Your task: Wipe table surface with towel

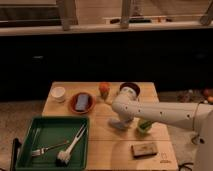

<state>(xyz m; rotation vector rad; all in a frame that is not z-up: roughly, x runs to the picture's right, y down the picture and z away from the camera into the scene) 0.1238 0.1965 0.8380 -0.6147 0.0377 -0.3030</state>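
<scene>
The pale wooden table surface fills the middle of the camera view. My white arm reaches in from the right and bends down over the table's centre. My gripper points down at the tabletop there. A small pale blue-grey towel lies on the wood right under the gripper, mostly hidden by it. I cannot tell whether the gripper touches or holds it.
A green tray with a brush and a fork sits at the front left. A red plate holds a dark blue piece. Around them are a white cup, an orange object, a dark bowl, a green object and a brown block.
</scene>
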